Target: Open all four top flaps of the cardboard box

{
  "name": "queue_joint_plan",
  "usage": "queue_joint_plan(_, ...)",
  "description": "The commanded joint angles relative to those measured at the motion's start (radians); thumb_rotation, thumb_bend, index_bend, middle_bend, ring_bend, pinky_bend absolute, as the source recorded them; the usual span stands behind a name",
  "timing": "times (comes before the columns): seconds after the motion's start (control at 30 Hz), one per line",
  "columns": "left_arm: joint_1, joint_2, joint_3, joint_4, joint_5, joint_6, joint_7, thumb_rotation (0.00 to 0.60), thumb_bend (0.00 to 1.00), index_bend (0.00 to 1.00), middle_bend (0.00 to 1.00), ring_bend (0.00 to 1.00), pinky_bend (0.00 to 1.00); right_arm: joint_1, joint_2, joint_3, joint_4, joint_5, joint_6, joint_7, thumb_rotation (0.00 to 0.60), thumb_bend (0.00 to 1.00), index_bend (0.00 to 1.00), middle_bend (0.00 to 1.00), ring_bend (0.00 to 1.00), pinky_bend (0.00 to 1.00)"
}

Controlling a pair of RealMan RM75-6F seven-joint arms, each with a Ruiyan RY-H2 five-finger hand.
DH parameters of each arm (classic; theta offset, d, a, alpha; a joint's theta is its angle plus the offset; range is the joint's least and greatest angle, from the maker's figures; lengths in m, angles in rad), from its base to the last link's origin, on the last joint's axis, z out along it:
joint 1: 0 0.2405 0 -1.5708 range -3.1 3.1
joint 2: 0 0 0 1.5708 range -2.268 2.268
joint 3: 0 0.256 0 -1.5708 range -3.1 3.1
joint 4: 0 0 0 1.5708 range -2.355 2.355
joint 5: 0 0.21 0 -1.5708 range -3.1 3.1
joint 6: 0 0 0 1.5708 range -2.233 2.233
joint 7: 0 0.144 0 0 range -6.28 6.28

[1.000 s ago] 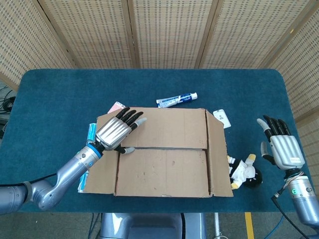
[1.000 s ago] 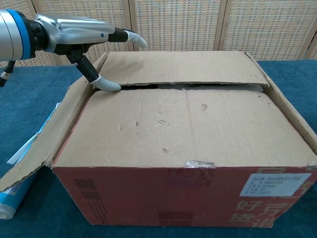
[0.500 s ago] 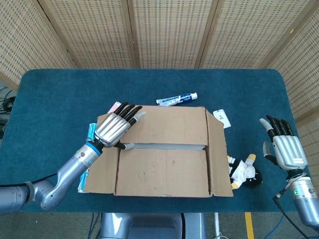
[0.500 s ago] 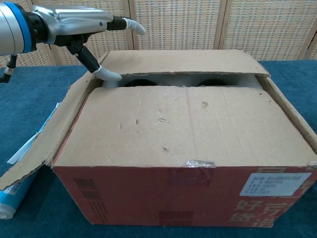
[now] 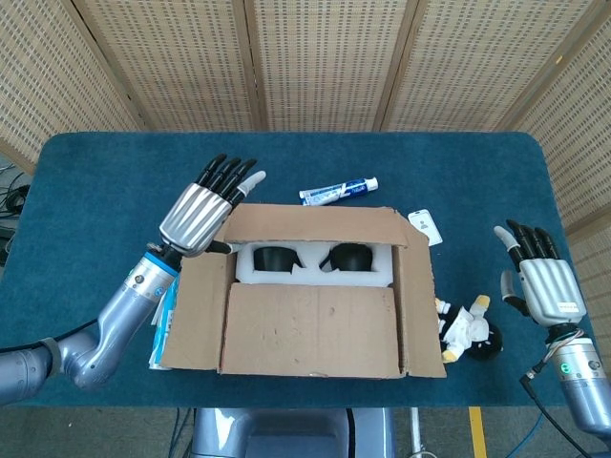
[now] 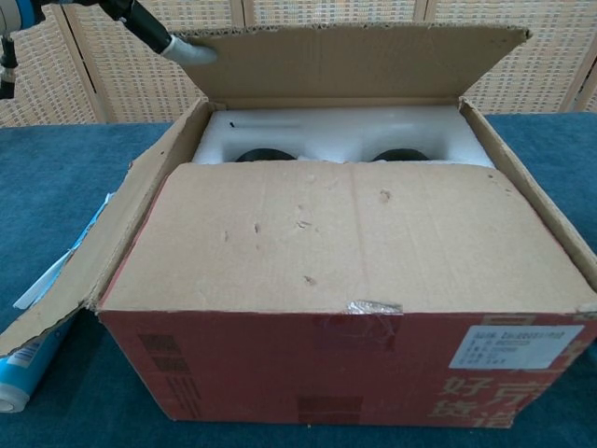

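Brown corrugated cardboard makes up the cardboard box [image 5: 315, 296], which sits near the front edge of the blue table [image 5: 115, 181], its long axis running left to right and its printed red front wall facing the chest camera. From the left: the left hand [image 5: 202, 210] is raised at the box's far-left corner, fingers extended and slightly fanned, with a pale fingertip [image 6: 187, 50] hooked under the edge of the far flap [image 6: 359, 61], which it holds up nearly vertical. A second ago that flap was lifted only a crack, with a thin gap between it and the near flap; half a second ago it was lifted only a little more. The left side flap [image 5: 196, 320] splays outward and downward over a light blue packet [image 6: 28, 369] beside the box. The near flap [image 6: 350, 233] lies flat over the front half of the opening, as it did before. Behind it a white foam insert [image 5: 313, 265] with two dark round items [image 5: 277, 258] set in it is now exposed. The right side flap [image 5: 418, 296] stands folded outward. Behind the box lies a toothpaste tube [image 5: 339, 190], and a small white card [image 5: 426, 227] lies off its far-right corner. A small black-and-white toy figure [image 5: 468, 332] rests just right of the box. The right hand [image 5: 542, 281] hovers well apart near the table's right edge, fingers straight, spread and holding nothing, hardly moved since earlier.
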Motion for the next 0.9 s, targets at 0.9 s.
queue_joint_plan(0.9,-0.154,-0.188,-0.092,0.457,-0.267,-0.119,0.206,0.424,0.26,0.00,0.00,0.00,0.00,-0.012,0.016,-0.002,-0.019,0.002,0.006,0.000,0.600,0.71,0.06,0.03,0.00,0.00)
